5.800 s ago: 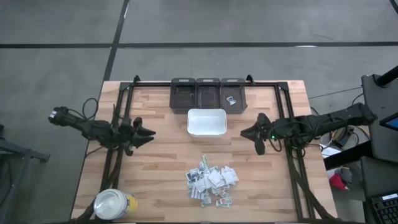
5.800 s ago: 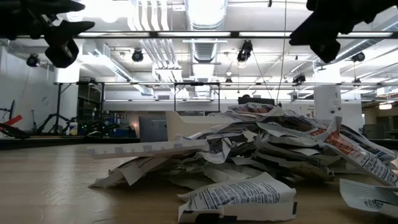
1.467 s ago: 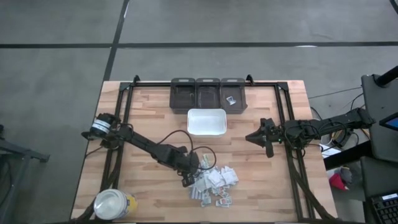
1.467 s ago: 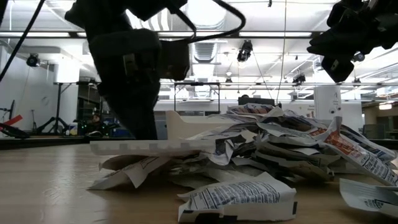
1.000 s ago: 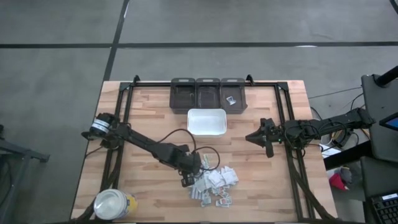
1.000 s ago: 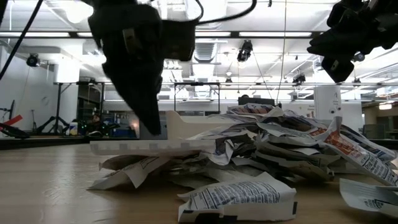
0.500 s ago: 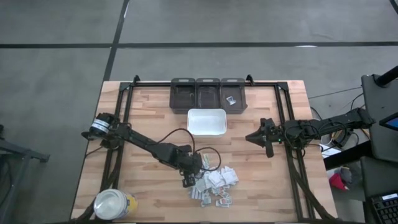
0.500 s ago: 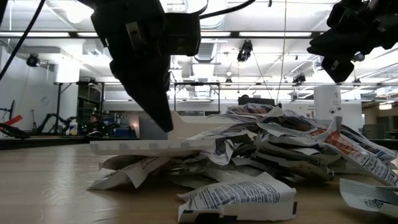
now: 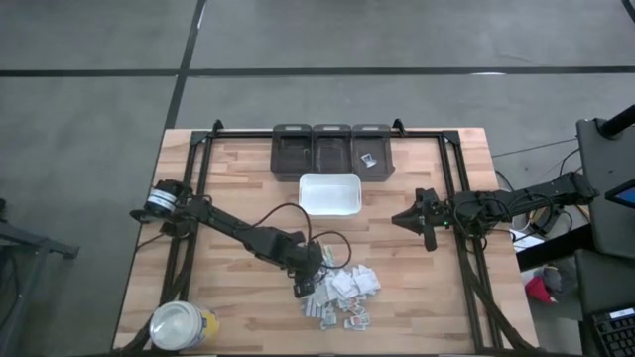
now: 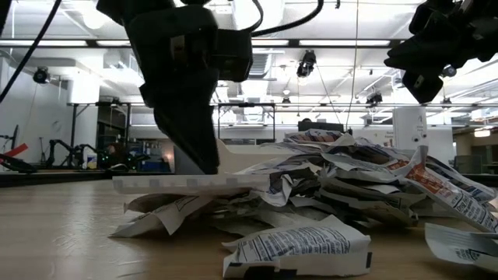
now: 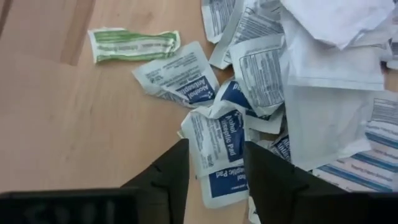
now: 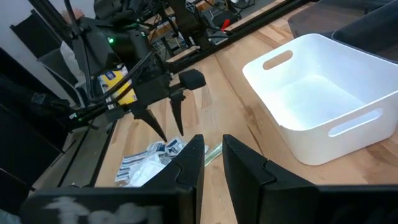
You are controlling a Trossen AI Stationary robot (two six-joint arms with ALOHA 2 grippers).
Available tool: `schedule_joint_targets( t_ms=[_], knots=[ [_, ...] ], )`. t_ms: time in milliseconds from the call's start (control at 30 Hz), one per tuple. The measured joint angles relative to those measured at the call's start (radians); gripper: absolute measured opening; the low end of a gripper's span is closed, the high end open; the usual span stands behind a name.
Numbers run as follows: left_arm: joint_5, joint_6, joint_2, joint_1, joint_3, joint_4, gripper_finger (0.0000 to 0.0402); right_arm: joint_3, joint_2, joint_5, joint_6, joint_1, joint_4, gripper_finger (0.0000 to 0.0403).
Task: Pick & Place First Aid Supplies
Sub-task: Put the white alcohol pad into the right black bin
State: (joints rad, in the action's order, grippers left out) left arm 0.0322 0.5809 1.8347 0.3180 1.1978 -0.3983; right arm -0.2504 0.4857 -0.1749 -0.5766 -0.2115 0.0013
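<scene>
The first aid supplies [image 9: 339, 291] lie in a loose heap of small white packets on the wooden table, near its front edge. My left gripper [image 9: 303, 288] points steeply down over the heap's left edge, open. In the left wrist view [image 11: 214, 171] its fingers stand on either side of a white packet with blue print [image 11: 214, 146]; I cannot tell whether they touch it. The white tray [image 9: 304, 195] stands behind the heap. My right gripper [image 9: 397, 218] waits above the table's right part, its fingers [image 12: 213, 155] a little apart with nothing between them.
Three dark bins [image 9: 332, 149] stand in a row at the far edge, the right one holding one packet [image 9: 368, 160]. A yellow jar with a white lid [image 9: 182, 325] stands at the near left corner. A green sachet [image 11: 134, 43] lies apart from the heap. Bare wood lies left of the heap.
My left gripper has opened over the heap's left edge, though in the low view its lower end still shows as a single point. The packets lie as before. My right arm has kept still.
</scene>
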Motion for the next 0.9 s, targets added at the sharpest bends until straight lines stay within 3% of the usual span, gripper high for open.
schedule_joint_targets(
  t_ms=[500, 900],
  knots=[
    [0.016, 0.032, 0.057, -0.004, -0.036, 0.058, 0.0122, 0.000, 0.000, -0.003, 0.000, 0.000, 0.000, 0.0057],
    [0.011, 0.042, 0.063, -0.019, -0.038, 0.059, 0.0006, 0.000, 0.000, -0.003, 0.000, 0.000, 0.000, 0.0057]
  ],
)
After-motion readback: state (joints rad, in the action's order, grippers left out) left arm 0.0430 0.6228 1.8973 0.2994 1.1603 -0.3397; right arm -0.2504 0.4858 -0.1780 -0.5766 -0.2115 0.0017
